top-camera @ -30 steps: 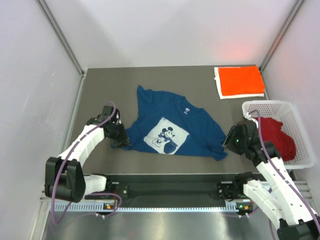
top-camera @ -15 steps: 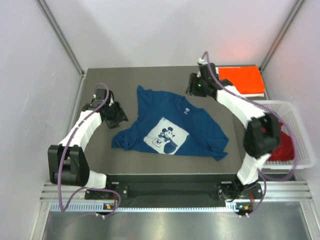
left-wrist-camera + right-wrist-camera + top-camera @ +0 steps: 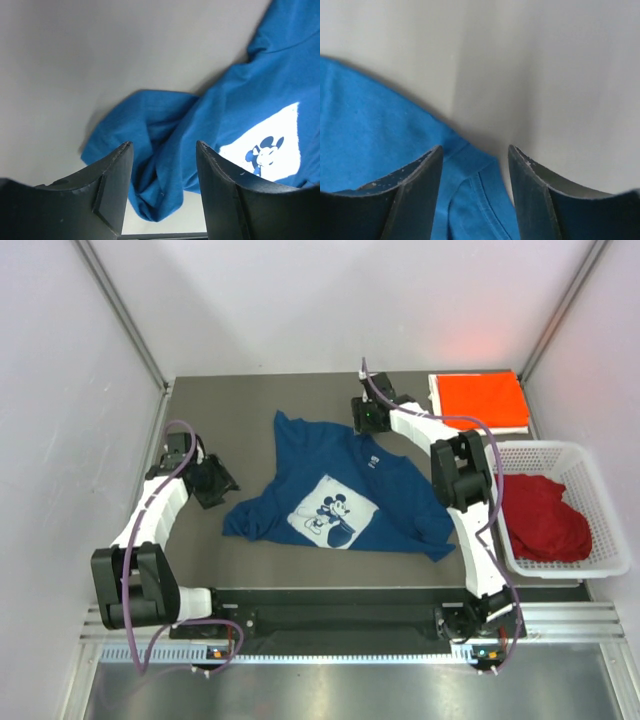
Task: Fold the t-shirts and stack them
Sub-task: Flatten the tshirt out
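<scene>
Seen from above, a blue t-shirt (image 3: 340, 495) lies spread face up in the middle of the grey table (image 3: 230, 405), with its white chest print (image 3: 333, 512) showing and the cloth a little rumpled

My left gripper (image 3: 214, 483) hangs at the left of the table, just beside the shirt's near-left sleeve (image 3: 243, 520) and not touching it as far as I can see. In the left wrist view the left gripper (image 3: 163, 147) has its two dark fingers spread apart with nothing between them; the bunched sleeve (image 3: 145, 120) lies beyond the fingers, with the print (image 3: 265, 150) off to the right

My right gripper (image 3: 368, 420) reaches to the far edge of the shirt. In the right wrist view the right gripper (image 3: 475, 150) also has its fingers parted and empty, with the collar (image 3: 475, 172) and blue cloth below them and bare table beyond. I cannot tell whether the tips touch the cloth

A folded orange-red t-shirt (image 3: 482, 400) lies flat at the far right corner, well apart from both grippers. A dark red t-shirt (image 3: 540, 518) sits crumpled inside the white basket (image 3: 540, 447) at the right edge
</scene>
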Tool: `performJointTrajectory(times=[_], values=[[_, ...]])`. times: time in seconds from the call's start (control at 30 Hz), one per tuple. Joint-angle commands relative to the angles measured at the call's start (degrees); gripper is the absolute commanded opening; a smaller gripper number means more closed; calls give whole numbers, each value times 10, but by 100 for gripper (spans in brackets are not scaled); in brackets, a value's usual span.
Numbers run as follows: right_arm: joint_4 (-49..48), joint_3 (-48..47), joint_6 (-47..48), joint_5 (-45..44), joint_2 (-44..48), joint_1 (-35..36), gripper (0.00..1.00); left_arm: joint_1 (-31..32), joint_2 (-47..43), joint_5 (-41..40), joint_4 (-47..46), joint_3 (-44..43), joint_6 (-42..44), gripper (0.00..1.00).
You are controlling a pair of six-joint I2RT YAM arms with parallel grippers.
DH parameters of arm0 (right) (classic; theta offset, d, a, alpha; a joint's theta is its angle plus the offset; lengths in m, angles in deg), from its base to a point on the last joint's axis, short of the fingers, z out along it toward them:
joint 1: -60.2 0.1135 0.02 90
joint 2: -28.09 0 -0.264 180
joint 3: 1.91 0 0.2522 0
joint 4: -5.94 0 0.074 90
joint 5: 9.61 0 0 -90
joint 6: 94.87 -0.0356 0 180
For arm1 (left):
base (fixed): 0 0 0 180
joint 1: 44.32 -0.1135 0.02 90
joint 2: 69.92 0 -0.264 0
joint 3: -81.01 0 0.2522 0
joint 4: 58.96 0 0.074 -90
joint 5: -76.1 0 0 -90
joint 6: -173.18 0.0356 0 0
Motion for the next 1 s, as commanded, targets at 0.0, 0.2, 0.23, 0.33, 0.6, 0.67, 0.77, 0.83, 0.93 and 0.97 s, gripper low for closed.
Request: performJointTrajectory(times=[0.0,0.2,0.23,0.33,0.6,0.67,0.77,0.83,0.93,0.97], values=[[-9,-30,37,-21,-3,4,53,1,5,34,-32,0,7,57],[-7,20,41,-66,32,3,0,0,16,47,-47,9,-3,57],[-3,31,40,-70,60,2,0,0,19,46,-46,9,-5,57],[22,82,24,-88,139,-5,0,0,30,52,-48,11,-13,57],[116,290,-44,-141,353,-8,0,-1,27,74,-58,10,-27,56],[118,348,-65,-132,412,-7,0,0,23,73,-51,9,-21,56],[138,461,-96,-140,483,2,0,0,18,78,-44,5,-15,56],[154,540,-117,-141,547,10,0,0,6,79,-38,4,-8,55],[154,630,-133,-108,643,23,0,3,-6,108,-47,9,1,56],[153,664,-141,-75,664,26,0,8,-4,122,-52,9,7,56]])
